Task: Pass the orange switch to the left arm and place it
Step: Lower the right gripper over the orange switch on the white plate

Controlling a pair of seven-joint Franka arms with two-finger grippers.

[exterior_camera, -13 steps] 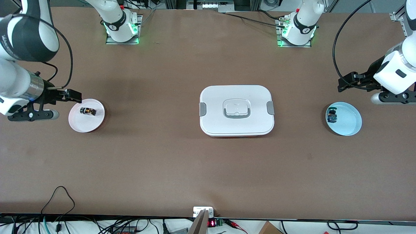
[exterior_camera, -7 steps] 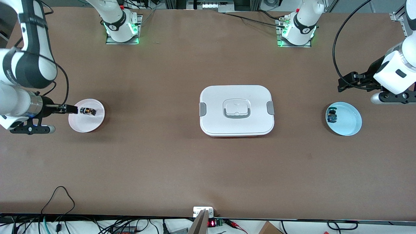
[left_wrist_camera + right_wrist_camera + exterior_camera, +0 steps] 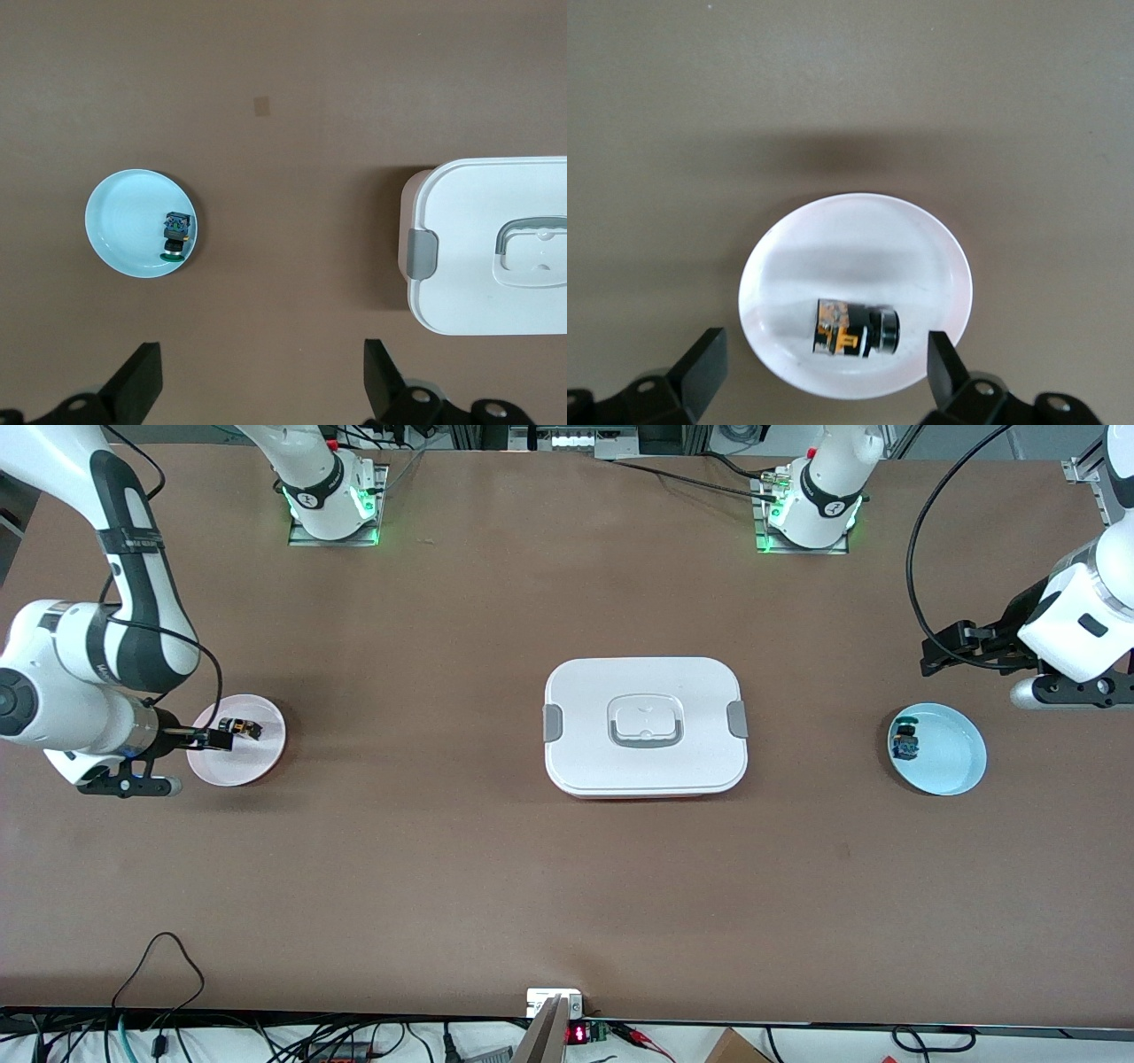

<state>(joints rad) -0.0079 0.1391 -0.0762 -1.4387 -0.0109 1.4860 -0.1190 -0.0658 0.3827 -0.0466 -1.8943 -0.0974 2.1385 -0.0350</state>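
The orange switch [image 3: 241, 728] lies on its side in a white plate [image 3: 252, 766] toward the right arm's end of the table. My right gripper [image 3: 215, 738] is open and low over that plate. In the right wrist view the switch [image 3: 852, 328] lies in the plate [image 3: 859, 230], beyond the spread fingers of the right gripper [image 3: 824, 372] and untouched. The white lidded box [image 3: 645, 726] sits at the table's middle. My left gripper [image 3: 928, 657] is open and empty, and that arm waits over the table by a light blue plate [image 3: 961, 766].
A small switch with a blue and green body [image 3: 905, 742] lies in the light blue plate. The left wrist view shows this plate [image 3: 115, 230], that switch [image 3: 175, 236], the box's end [image 3: 496, 257] and the left gripper [image 3: 261, 372] over bare table.
My right arm has swung down and over the white plate, bringing its open gripper toward the orange switch. The left arm, the box and both plates have not moved.
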